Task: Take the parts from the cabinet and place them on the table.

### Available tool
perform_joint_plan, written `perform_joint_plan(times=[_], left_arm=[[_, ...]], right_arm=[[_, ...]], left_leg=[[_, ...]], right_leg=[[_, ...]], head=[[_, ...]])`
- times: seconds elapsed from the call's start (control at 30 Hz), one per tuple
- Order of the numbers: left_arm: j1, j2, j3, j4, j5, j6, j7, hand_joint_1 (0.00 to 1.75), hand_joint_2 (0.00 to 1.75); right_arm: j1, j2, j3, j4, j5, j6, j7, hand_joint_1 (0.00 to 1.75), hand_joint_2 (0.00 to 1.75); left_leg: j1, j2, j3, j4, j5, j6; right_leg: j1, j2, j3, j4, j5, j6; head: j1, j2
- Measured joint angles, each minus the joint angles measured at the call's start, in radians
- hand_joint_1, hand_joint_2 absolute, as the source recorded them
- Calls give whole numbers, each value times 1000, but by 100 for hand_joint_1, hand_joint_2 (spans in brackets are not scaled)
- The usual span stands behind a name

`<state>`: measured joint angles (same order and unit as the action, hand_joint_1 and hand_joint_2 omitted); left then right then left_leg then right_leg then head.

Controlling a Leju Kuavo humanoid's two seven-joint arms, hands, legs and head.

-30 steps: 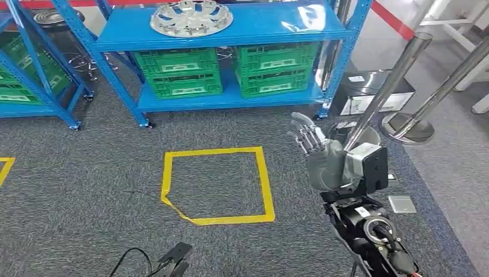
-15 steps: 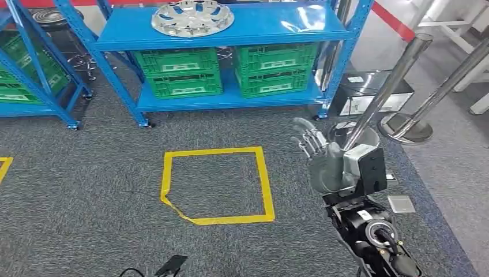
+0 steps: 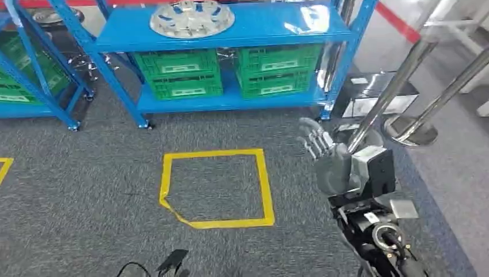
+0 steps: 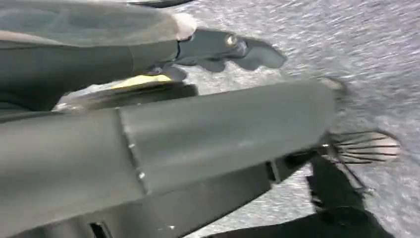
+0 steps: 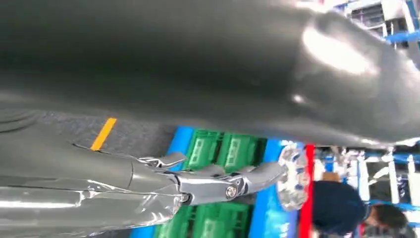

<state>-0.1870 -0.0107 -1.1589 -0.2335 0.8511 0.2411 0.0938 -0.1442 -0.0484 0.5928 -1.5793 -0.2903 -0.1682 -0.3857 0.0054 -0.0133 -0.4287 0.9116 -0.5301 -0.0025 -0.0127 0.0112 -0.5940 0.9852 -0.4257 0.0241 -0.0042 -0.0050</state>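
The parts named in the task come down, as far as these views go, to one round silver wheel cover (image 3: pixel 192 18) lying flat on the top board of the blue metal shelving rack (image 3: pixel 230 26) — untouched, so nothing of the job is done yet.

The right hand (image 3: pixel 323 151) is raised in front of the body with its fingers extended and apart, holding nothing; it is well short of the rack and off to the right of the wheel cover. Its wrist view shows the same outstretched fingers (image 5: pixel 218 181) with the green crates and the silver disc beyond them. The left hand (image 4: pixel 225 49) hangs over the grey carpet; its dark fingers look loosely extended with nothing in them, though the view is blurred.

Outward from the hand: a yellow tape square (image 3: pixel 216 187) on the carpet in front of the rack, green plastic crates (image 3: pixel 222 72) on the lower shelf, and chrome barrier posts (image 3: pixel 392 89) at the right.

Judging from this, the whole sequence remains — approach the rack, grasp the cover, carry it to the tabletop, which none of the views brings in.
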Motion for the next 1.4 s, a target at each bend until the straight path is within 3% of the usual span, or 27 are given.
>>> perform_joint_plan(times=[0.07,0.1,0.2,0.23,0.27,0.3,0.37,0.4,0.43,0.53,0.6,0.7,0.73,0.77,0.8,0.87,0.9,0.93,0.97,1.03,1.1,1.13,1.2,1.23,1.27,1.3,1.4], left_arm=[[-1,0,0,0,0,0,1,0,0],[-3,-1,1,0,0,0,0,0,0],[-5,-2,4,0,0,0,0,0,0],[-4,-2,5,0,0,0,0,0,0],[-5,-2,5,0,0,0,0,0,0],[-4,-1,6,0,0,0,0,0,0],[-3,0,9,0,0,0,1,0,0],[-2,0,11,1,0,2,2,0,0],[-3,0,13,1,0,2,5,0,0],[-1,1,14,2,0,3,7,0,0],[1,1,14,2,0,4,7,0,0],[1,1,14,3,0,8,7,0,0],[2,2,14,3,0,8,7,0,0],[4,2,14,4,0,8,7,0,0],[6,2,14,5,0,8,7,0,0],[7,1,14,5,0,8,7,0,0],[8,1,14,5,0,8,7,0,0],[6,0,15,5,0,8,7,0,0],[5,1,15,5,0,8,6,0,0],[5,1,16,5,0,8,6,0,0],[6,2,16,5,0,8,5,0,0],[4,2,16,5,0,8,5,0,0],[4,2,16,5,0,8,5,0,0],[5,3,16,5,0,8,5,0,0],[7,4,16,6,0,8,5,0,0],[7,5,16,6,0,8,5,0,0],[7,7,16,7,0,8,5,0,0]], right_arm=[[-2,0,0,-2,0,1,-1,0,0],[-4,0,0,-4,0,1,-3,0,0],[-6,0,-1,-4,0,1,-2,0,0],[-5,0,-1,-4,0,1,-2,0,0],[-5,0,-1,-4,0,1,-2,0,0],[-6,0,-1,-4,0,1,-2,0,0],[-6,0,-1,-4,0,0,-2,0,0],[-6,0,-1,-4,0,0,-3,0,0],[-7,0,-1,-5,-1,0,-3,0,0],[-7,0,0,-8,-3,-3,-2,0,0],[-7,-1,0,-13,-3,-3,-2,0,0],[-4,-1,2,-13,-5,-3,0,0,0],[0,-2,2,-13,-5,-3,0,0,0],[1,-3,3,-13,-5,-3,1,0,0],[0,-3,3,-13,-5,-3,1,0,0],[0,-3,3,-13,-5,-3,1,0,0],[0,-3,3,-13,-5,-3,1,0,0],[0,-5,4,-13,-5,-3,2,0,0],[-2,-5,4,-13,-5,-3,2,0,0],[1,-5,4,-13,-5,-4,2,0,0],[-1,-5,3,-16,-5,-4,1,0,0],[-2,-5,3,-18,-5,-4,0,0,0],[-1,-5,3,-18,-4,-4,1,0,0],[0,-5,3,-18,-4,-4,1,0,0],[0,-5,3,-18,-4,-4,2,0,0],[0,-5,3,-18,-4,-4,2,0,0],[-1,-5,3,-18,-4,-4,0,0,0]], left_leg=[[3,2,5,6,-14,-13],[3,4,-16,54,-30,-17],[5,6,-190,331,-120,-25],[5,6,-233,377,-116,-24],[5,6,-246,368,-84,-22],[5,5,-237,316,-30,-18],[4,6,-179,126,104,-6],[1,7,-160,78,118,0],[-6,6,-152,61,108,2],[-6,4,-152,54,95,8],[2,4,-131,37,94,16],[-1,5,-117,36,81,30],[-1,4,-112,36,76,31],[-1,3,-104,36,71,30],[-1,1,-94,37,65,29],[-2,-2,-68,36,48,24],[-1,-2,-64,35,41,21],[-6,-3,-64,38,38,16],[-5,-3,-70,39,39,11],[-3,-1,-69,31,40,5],[-4,1,-68,52,23,-9],[-3,3,-97,107,-2,-14],[3,4,-201,287,-69,-24],[6,4,-249,358,-84,-28],[8,4,-276,380,-72,-31],[11,5,-272,349,-36,-32],[16,8,-169,86,122,-35]], right_leg=[[-8,1,15,-10,-6,-13],[-8,-1,22,-12,-10,-20],[-6,-5,29,-13,-22,-29],[-5,-4,35,-13,-27,-30],[-5,-3,42,-13,-32,-30],[-5,0,52,-13,-39,-28],[-5,2,77,-13,-54,-24],[-6,1,75,-15,-60,-19],[2,4,77,-13,-63,-13],[0,3,81,-23,-67,2],[-3,-2,80,4,-92,15],[-4,-2,-47,247,-187,23],[-4,-2,-89,311,-198,24],[-4,-2,-104,315,-177,23],[-4,-3,-93,271,-134,22],[-3,-3,-19,82,-7,13],[-1,-2,6,22,12,6],[8,-2,11,13,5,4],[5,-3,18,-7,-8,-3],[9,2,14,-6,-10,-8],[-4,2,35,-27,-8,-17],[-6,-2,40,-29,-11,-22],[-7,-6,43,-29,-15,-27],[-7,-6,44,-29,-18,-29],[-7,-6,48,-29,-21,-28],[-9,-4,53,-29,-25,-26],[-15,-1,74,-27,-42,-11]], head=[[-1,0],[-8,0],[-23,0],[-25,0],[-28,0],[-31,0],[-39,0],[-41,0],[-40,0],[-31,0],[-27,0],[-11,0],[-10,0],[-7,0],[-4,0],[1,0],[3,0],[1,0],[9,0],[5,0],[6,0],[-2,0],[-11,0],[-13,0],[-16,0],[-19,0],[-29,0]])
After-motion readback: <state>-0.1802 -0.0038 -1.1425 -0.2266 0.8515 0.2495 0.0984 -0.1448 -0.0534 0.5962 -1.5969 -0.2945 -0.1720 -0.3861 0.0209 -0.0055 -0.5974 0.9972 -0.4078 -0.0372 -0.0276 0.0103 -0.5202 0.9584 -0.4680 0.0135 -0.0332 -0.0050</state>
